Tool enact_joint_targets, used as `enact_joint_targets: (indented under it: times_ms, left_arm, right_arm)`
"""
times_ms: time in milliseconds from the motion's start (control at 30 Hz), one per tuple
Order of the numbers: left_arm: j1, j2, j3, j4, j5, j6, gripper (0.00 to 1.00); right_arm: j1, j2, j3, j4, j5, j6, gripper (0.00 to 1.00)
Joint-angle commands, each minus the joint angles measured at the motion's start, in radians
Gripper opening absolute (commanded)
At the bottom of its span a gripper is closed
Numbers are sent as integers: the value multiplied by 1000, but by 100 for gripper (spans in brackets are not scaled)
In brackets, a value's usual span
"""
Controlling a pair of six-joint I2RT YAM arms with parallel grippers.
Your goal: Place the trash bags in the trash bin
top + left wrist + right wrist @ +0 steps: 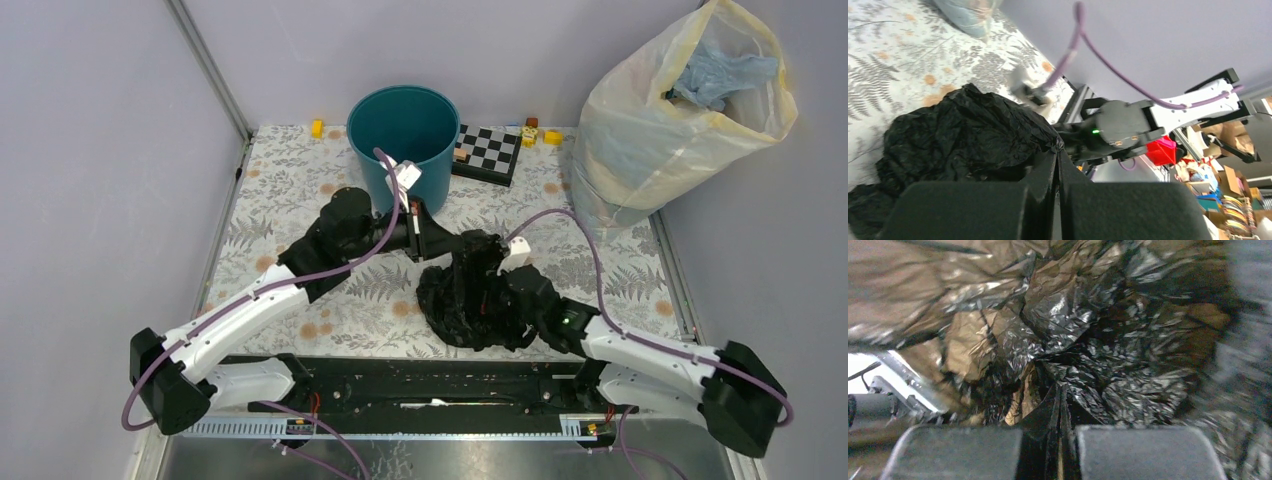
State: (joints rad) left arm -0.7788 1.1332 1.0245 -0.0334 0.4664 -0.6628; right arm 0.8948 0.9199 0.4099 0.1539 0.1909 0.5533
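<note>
The black trash bag (470, 300) lies crumpled on the floral table, in front of and to the right of the teal trash bin (403, 128). The bin stands upright at the back centre. My left gripper (432, 243) is shut on the bag's upper left edge, just in front of the bin. In the left wrist view its jaws (1058, 152) pinch a fold of the bag (963, 132). My right gripper (497, 268) is sunk into the top of the bag. In the right wrist view it (1060, 390) is shut on the wrinkled black film (1108, 340).
A large translucent sack (680, 110) with blue contents stands at the back right. A small checkerboard (488, 152) lies to the right of the bin, with small yellow blocks (317, 128) along the back edge. Purple walls enclose the table.
</note>
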Motion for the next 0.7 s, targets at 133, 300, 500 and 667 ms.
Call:
enact_joint_targets:
  times_ms: [133,300,500,667]
  left_arm:
    - [-48,27,-2,154,-42,-54,0]
    - [-52,27,64,3,-189,-6,0]
    - [-54,55,109,-8,-138,10,0]
    - [-64,92,133,22,-116,-8,0]
  right_arm:
    - [15,222,-46,454,-177,-19,0]
    - [24,219,-178,649,-118,-141,0]
    - [24,260,-187,661,-142,-202,0]
    - [26,313,-162,682,-188,-213,0]
